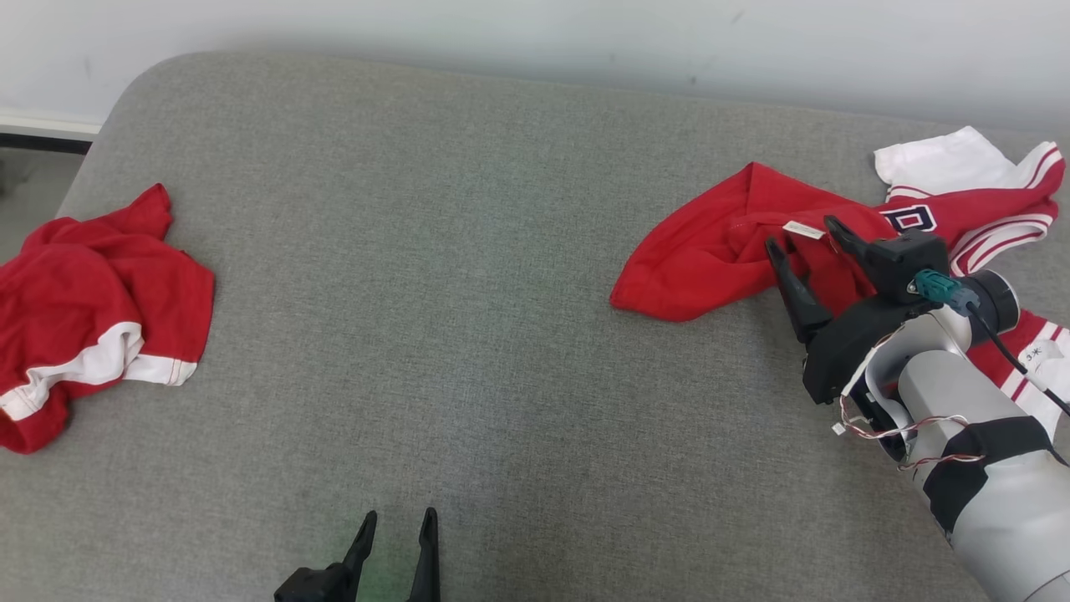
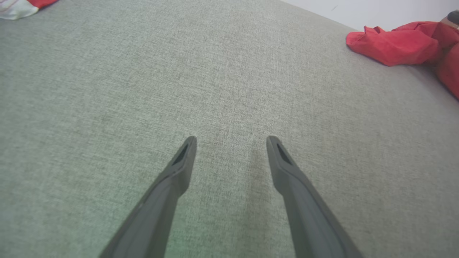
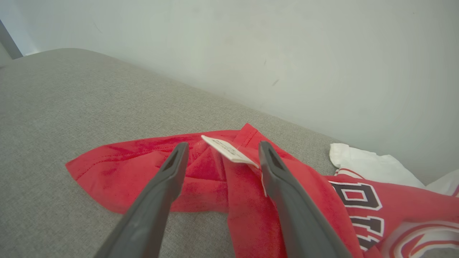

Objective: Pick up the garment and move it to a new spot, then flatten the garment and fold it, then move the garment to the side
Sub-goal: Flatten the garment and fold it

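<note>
The garment [image 1: 710,251] is a crumpled red jersey with white trim and dark lettering, lying at the far right of the grey cushioned surface [image 1: 468,293]. My right gripper [image 1: 802,234] hovers open just over its left part, and a white label [image 3: 227,148] shows between the fingers in the right wrist view, above the red cloth [image 3: 125,161]. I cannot tell whether the fingertips touch the fabric. My left gripper [image 1: 399,515] stands open at the near middle edge over bare cushion [image 2: 231,138], holding nothing. In the left wrist view the garment [image 2: 394,44] lies far off to the right.
A second red garment with white bands [image 1: 92,309] lies bunched at the left edge of the surface, its corner [image 2: 18,7] also in the left wrist view. A pale wall [image 1: 501,33] runs along the back. Bare grey cushion spans the middle.
</note>
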Robot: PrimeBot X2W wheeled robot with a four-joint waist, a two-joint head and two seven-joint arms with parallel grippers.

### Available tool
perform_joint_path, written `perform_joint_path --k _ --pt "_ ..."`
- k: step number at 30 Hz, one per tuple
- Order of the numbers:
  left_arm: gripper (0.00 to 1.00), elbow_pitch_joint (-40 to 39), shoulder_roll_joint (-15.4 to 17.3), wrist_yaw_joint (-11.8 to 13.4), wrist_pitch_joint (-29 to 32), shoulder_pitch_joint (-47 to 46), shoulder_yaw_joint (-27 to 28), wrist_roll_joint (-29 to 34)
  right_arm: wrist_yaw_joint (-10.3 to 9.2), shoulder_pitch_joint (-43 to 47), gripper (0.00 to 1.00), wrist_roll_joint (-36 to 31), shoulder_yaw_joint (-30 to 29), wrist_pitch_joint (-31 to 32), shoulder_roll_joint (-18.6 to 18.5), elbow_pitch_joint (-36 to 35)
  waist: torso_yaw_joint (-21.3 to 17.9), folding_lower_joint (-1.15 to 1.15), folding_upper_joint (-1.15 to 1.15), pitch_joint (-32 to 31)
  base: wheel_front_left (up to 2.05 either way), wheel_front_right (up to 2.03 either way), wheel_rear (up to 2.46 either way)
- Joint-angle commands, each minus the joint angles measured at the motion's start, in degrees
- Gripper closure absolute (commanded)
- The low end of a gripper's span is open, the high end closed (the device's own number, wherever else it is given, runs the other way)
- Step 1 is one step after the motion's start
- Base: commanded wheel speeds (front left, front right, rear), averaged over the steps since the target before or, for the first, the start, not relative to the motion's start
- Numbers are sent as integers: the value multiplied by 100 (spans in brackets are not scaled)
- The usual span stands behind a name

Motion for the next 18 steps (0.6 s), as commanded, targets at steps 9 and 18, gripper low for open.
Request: perform_joint_path --k 9,18 --pt "0 3 4 15 -20 -53 -24 -73 -15 -175 100 -29 108 -120 -5 266 25 0 0 3 0 0 0" --pt "0 113 4 -4 -20 46 18 -62 -15 -20 100 182 225 -202 311 -213 -47 0 0 -214 0 0 0"
